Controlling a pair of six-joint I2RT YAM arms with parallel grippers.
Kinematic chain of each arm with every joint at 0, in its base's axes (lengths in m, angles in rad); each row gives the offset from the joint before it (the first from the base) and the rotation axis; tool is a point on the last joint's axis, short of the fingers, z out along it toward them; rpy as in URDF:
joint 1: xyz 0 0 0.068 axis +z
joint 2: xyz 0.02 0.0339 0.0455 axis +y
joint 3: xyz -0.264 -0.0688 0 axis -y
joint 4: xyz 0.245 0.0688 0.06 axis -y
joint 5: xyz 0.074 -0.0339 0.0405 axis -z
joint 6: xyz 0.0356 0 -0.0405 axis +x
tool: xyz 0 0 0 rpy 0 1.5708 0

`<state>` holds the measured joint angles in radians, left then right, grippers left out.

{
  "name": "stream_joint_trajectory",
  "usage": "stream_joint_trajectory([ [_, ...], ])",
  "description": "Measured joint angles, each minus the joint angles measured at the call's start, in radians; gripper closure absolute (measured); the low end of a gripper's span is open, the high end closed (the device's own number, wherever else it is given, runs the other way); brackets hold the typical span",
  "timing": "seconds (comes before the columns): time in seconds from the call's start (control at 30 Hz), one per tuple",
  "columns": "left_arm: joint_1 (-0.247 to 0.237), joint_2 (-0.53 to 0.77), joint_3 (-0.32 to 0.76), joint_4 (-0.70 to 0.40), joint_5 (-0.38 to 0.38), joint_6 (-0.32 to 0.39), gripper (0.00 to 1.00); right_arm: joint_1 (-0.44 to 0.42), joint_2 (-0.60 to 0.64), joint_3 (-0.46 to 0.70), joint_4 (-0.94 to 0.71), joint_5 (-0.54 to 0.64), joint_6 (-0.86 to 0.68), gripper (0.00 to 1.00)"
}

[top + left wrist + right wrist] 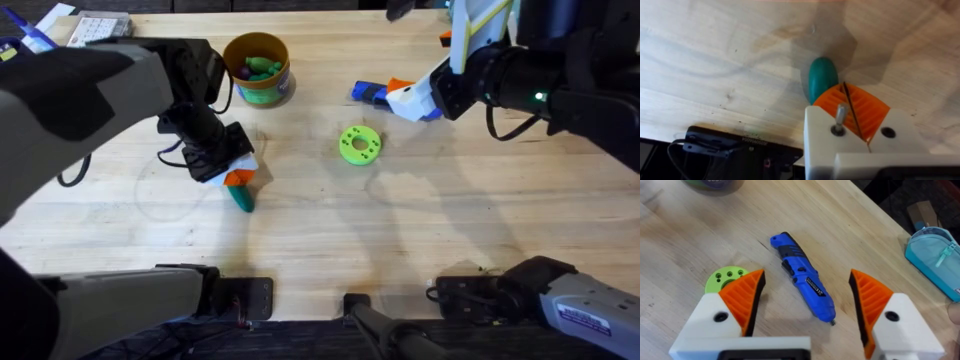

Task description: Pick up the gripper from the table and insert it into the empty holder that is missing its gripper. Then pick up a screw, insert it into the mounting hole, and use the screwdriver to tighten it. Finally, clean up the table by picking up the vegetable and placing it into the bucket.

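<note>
This looks like a robotics lab or test bench. A pale wooden worktop [320, 230] carries two robot arms bolted at its near edge, with cables and black mounting hardware beside their bases. On it lie a blue screwdriver [802, 276], a lime-green printed disc [360, 144] with holes and a small bucket [257, 68] of toy pieces, and a teal zip pouch [935, 260] sits near the edge.

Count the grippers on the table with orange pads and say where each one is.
2. The left gripper is at the table's left, down over the vegetable. The right gripper is at the upper right, open over the screwdriver.
</note>
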<state>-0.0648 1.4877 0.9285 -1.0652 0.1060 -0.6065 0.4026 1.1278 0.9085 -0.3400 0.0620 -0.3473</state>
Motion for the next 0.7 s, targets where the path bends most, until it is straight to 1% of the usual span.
stream_joint_trajectory([
  [0.03,0.0,0.003,0.004,-0.013,0.001,0.0,0.966,0.0,0.0,0.0,-0.003,0.0,0.0,0.018],
  [0.23,0.0,0.008,0.001,0.023,0.013,0.001,0.966,0.0,0.0,-0.001,-0.014,0.0,0.005,0.018],
  [0.4,0.0,0.008,0.001,0.119,0.079,0.0,0.966,0.0,0.0,-0.002,-0.022,0.0,0.008,0.018],
  [0.47,0.0,0.008,0.001,0.139,0.108,0.0,0.99,0.0,0.0,-0.002,-0.034,0.0,0.011,0.018],
  [0.53,0.0,0.009,0.001,0.13,0.132,0.0,0.994,0.0,0.0,-0.002,-0.045,0.0,0.011,0.018],
  [0.63,0.0,0.009,0.003,0.07,0.147,0.0,0.989,0.0,0.0,-0.002,-0.046,0.0,0.011,0.018],
  [0.7,0.0,0.009,0.01,0.021,0.148,-0.001,0.933,0.0,0.0,-0.002,-0.046,0.0,0.011,0.018],
])
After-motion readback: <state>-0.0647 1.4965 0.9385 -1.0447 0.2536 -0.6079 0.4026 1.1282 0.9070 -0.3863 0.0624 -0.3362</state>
